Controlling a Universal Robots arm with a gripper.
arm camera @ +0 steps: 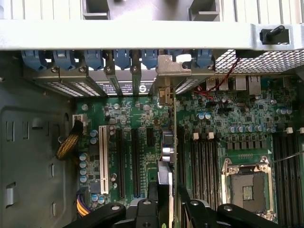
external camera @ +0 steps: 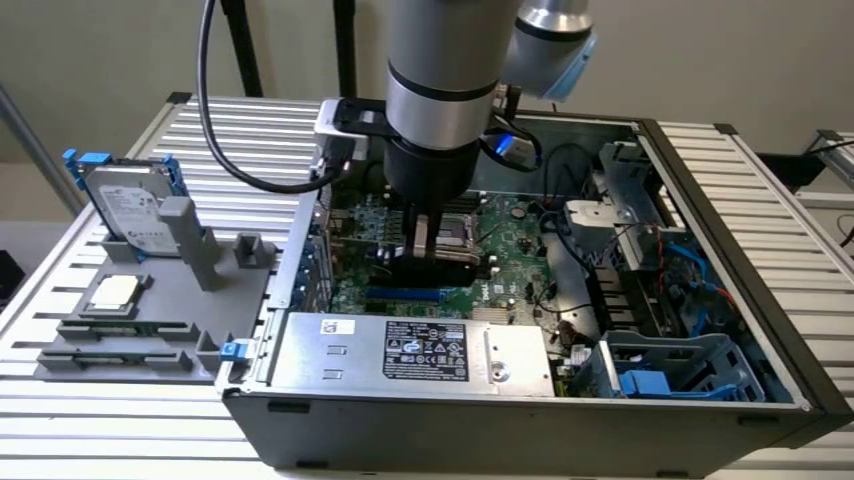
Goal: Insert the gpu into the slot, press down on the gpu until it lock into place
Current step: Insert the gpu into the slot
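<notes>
My gripper (arm camera: pixel 167 202) is down inside the open computer case (external camera: pixel 534 420), and its two fingers are clenched on the gpu (arm camera: pixel 166 142), one finger against each face of the thin black card. The card stands on edge between my fingers and runs straight out from them across the green motherboard (arm camera: pixel 228 118), in line with the long black slots there. Its silver bracket (arm camera: pixel 166 66) at the end farthest from me meets the case's rear wall, among the row of blue clips (arm camera: pixel 92 59). The bare CPU socket (arm camera: pixel 247 185) lies just off one side of my fingers, and a white slot (arm camera: pixel 103 166) sits further off on the other. In the exterior view, the silver power-supply box (external camera: pixel 414 350) lies near me.
</notes>
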